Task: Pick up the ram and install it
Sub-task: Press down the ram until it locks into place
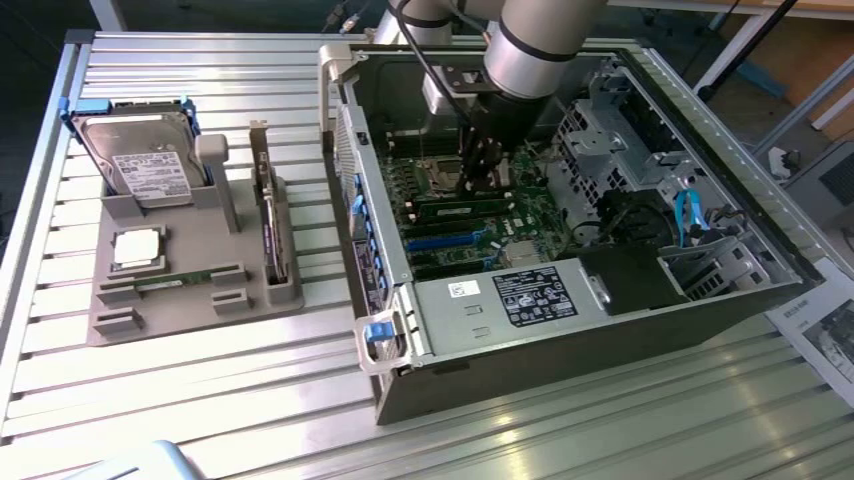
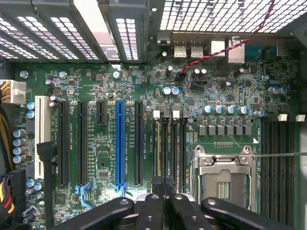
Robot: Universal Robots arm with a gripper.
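So the ram (image 1: 174, 284) is sitting in the grey tray (image 1: 200, 312) out on the slatted surface (image 1: 200, 400), well away from the fingers (image 1: 477, 165), off toward the exterior view's left. It lies low in the tray's front groove, and its long axis runs roughly across the exterior view, tilted a bit. The hard drive (image 1: 140, 165) and the square chip (image 1: 138, 247) share that tray, farther back from the stick.

The case wall (image 1: 350, 200) stands between the tray and the fingers, so nothing near the ram is being touched. The arm (image 1: 534, 45) reaches straight down into the open computer case (image 1: 561, 345), wrist vertical, with the fingers pointing at the board.

From the wrist view the fingers (image 2: 152, 206) are pressed together with nothing I can see between them. They hang just above the memory slots (image 2: 168, 143), with the empty processor socket (image 2: 223, 179) right beside them. One slot near the fingertips shows a pale edge, and I can't tell what that is.

My read is that the pickup is not yet done.
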